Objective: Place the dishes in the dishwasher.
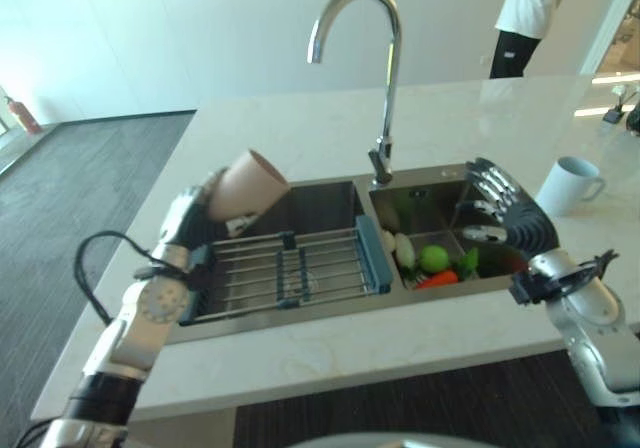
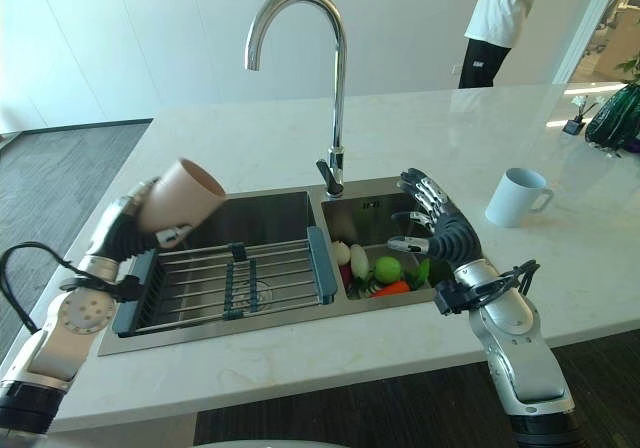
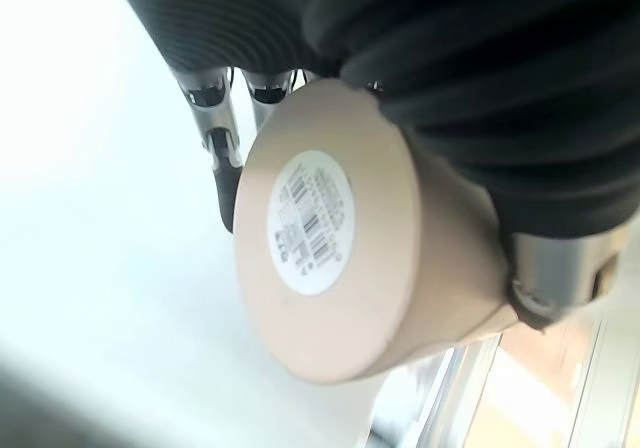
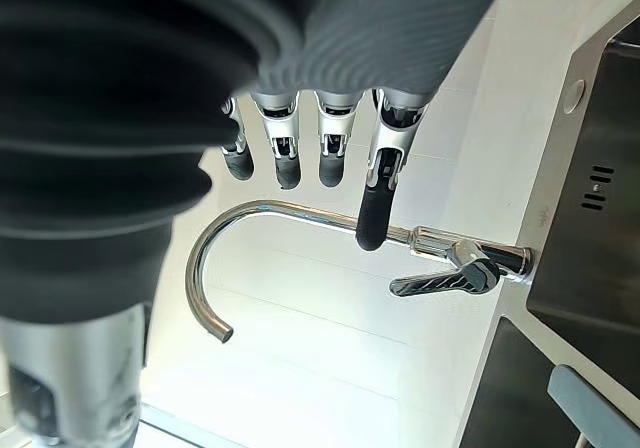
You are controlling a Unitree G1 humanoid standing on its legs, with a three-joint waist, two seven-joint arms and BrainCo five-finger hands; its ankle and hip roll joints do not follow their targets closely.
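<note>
Left eye view: a beige cup (image 1: 247, 183) is held by the left hand (image 1: 186, 220) above the left basin of the sink (image 1: 300, 318), over the far left end of a wire drying rack (image 1: 290, 268) that spans that basin. The cup is tipped, its open mouth turned up and toward the faucet (image 1: 385, 78). In the left wrist view the flat base of the cup, bearing a round label (image 3: 312, 221), is presented to the camera, and the fingers (image 3: 222, 153) and thumb are seen curled round its wall; the hand is judged clamped on the cup.

The right hand (image 2: 438, 223) is held over the right basin with its fingers spread and straight, nothing in it. Vegetables (image 2: 385, 268) lie in that basin below it. A white mug (image 2: 515, 196) stands on the counter (image 2: 300, 368) well to the right of the sink, untouched. A person (image 2: 495, 23) stands at the far side of the counter. No dishwasher is identified in these views.

Handling assessment: the cup is judged light, rigid and smooth-walled, probably plastic or ceramic; slip within the grip is the main risk, breakage if ceramic. A wrap round the mid-wall, as now applied, is considered sound. The white mug is judged heavier and fragile; hold is best taken round the body, or at the handle.
</note>
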